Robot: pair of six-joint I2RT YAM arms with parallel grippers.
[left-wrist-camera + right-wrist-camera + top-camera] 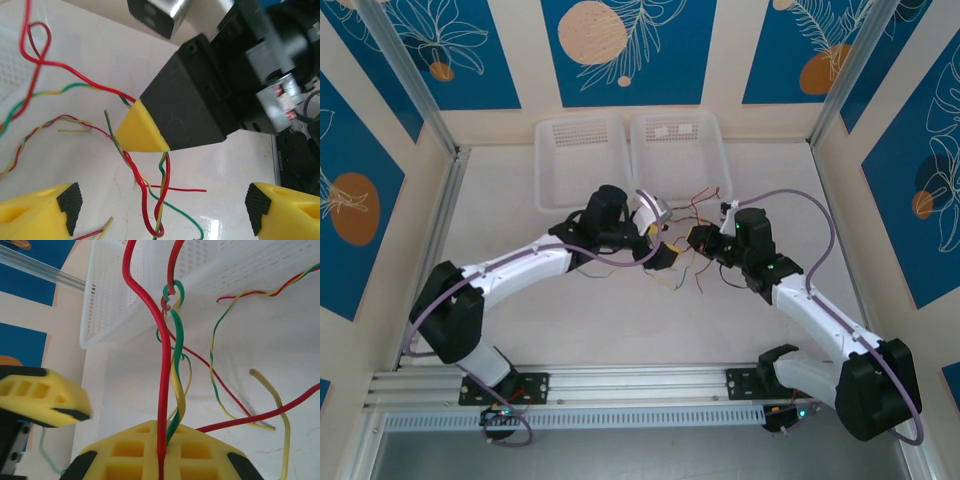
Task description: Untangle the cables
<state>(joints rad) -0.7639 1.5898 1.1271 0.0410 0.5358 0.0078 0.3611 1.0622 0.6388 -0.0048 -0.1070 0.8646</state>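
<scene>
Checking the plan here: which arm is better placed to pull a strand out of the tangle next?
Left, likely: the left gripper is open around loose cables, while the right gripper is shut on them, acting as anchor.

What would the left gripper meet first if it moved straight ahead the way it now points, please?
Probably the twisted red, green and yellow cables between its open fingers, then the right gripper holding them beyond; depth is unclear.
</scene>
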